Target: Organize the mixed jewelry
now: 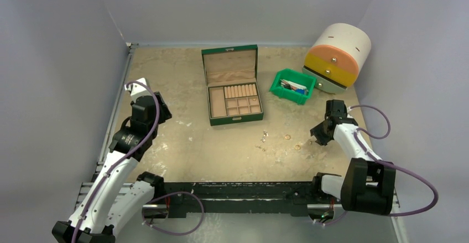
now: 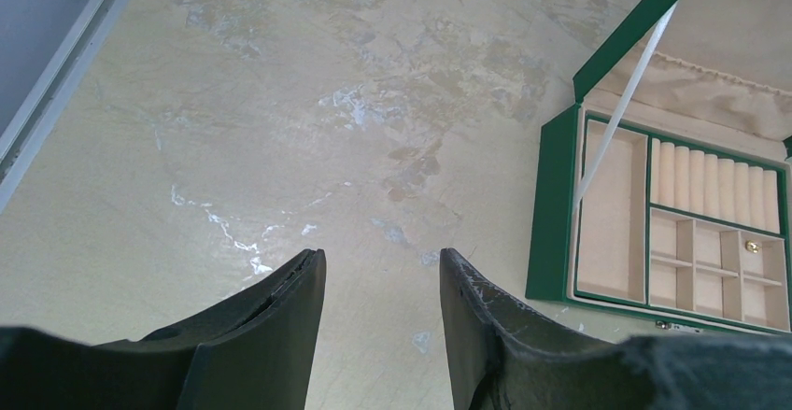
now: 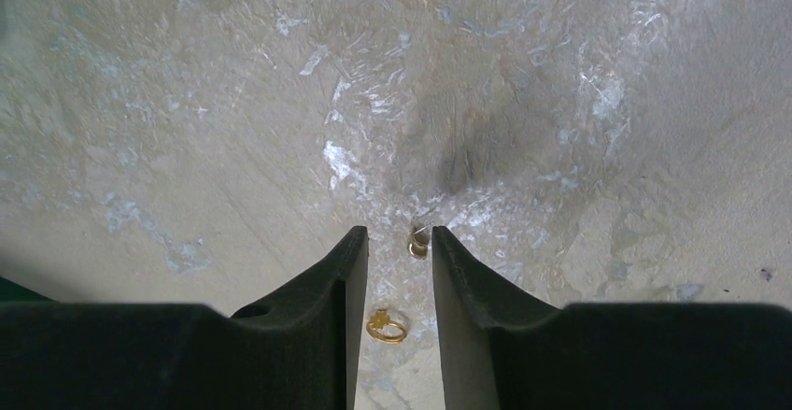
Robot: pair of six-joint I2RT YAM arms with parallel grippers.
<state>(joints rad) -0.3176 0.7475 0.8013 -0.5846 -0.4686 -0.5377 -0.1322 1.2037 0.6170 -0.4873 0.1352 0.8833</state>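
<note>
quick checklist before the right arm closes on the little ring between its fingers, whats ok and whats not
1. Right gripper open: ok, there is a clear gap between the fingers.
2. Small gold ring inside the gap: ok, though off centre.
3. Second small gold piece clear of the grasp: not ok, it lies at the fingertips, in line with the gap.
4. Green jewelry box with tan compartments lid open: ok.
5. Left gripper out of the way: ok, it is open, empty and beside the box.
6. Fingertip height over the worn beige table: cannot tell.
</note>
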